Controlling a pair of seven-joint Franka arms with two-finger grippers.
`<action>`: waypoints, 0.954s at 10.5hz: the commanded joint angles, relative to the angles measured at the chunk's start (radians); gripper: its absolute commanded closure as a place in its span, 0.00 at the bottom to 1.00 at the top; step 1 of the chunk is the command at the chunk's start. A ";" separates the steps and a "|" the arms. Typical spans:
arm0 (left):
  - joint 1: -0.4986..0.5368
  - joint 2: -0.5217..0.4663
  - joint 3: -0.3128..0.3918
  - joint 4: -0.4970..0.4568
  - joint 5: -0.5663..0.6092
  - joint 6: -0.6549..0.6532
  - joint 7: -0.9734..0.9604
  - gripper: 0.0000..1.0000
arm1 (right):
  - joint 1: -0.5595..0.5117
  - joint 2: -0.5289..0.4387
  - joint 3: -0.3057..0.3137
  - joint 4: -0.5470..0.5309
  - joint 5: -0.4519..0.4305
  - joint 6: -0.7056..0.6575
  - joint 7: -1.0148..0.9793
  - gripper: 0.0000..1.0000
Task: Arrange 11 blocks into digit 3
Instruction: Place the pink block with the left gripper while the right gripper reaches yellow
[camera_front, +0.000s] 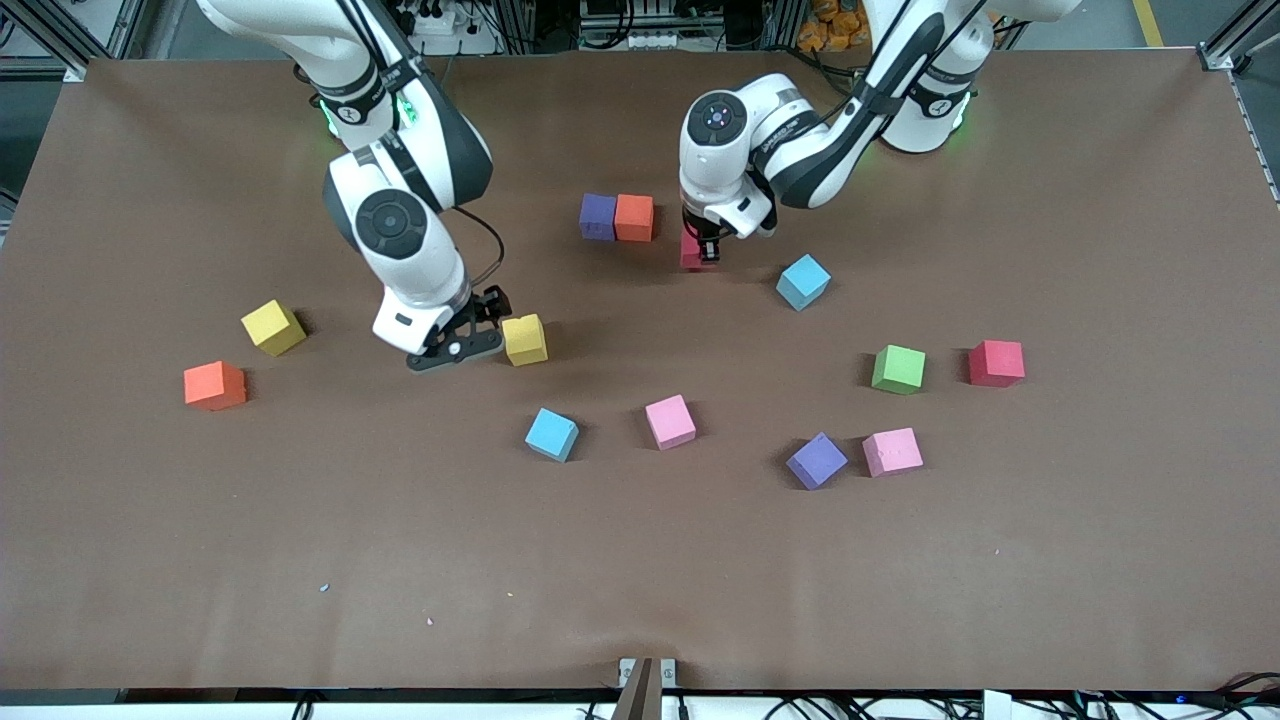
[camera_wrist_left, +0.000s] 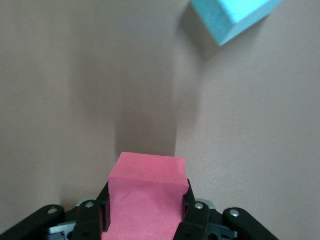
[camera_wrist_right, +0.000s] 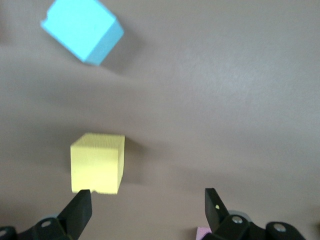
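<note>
Left wrist view, left hand (camera_wrist_left: 145, 220) clamping pink block (camera_wrist_left: 146, 192).

I count thirteen small matte foam cubes: three pink (camera_front: 670, 421), two purple (camera_front: 817, 461), two yellow (camera_front: 273, 327), two light blue (camera_front: 552, 434), two orange (camera_front: 214, 385), one red, one green (camera_front: 898, 369).

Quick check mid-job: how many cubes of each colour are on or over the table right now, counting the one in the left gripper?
Pink: 3, with one in the left gripper
Purple: 2
Yellow: 2
Light blue: 2
Orange: 2
Red: 1
Green: 1
Total: 13
</note>
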 joint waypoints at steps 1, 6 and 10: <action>-0.057 -0.019 -0.004 -0.038 -0.016 0.040 -0.140 1.00 | -0.047 0.091 0.015 0.127 0.006 -0.040 0.009 0.00; -0.131 0.048 -0.003 -0.037 0.013 0.071 -0.149 1.00 | -0.058 0.160 0.015 0.189 -0.013 -0.072 0.000 0.00; -0.128 0.073 -0.001 -0.030 0.011 0.091 -0.151 1.00 | -0.033 0.238 0.023 0.136 0.002 0.026 0.015 0.00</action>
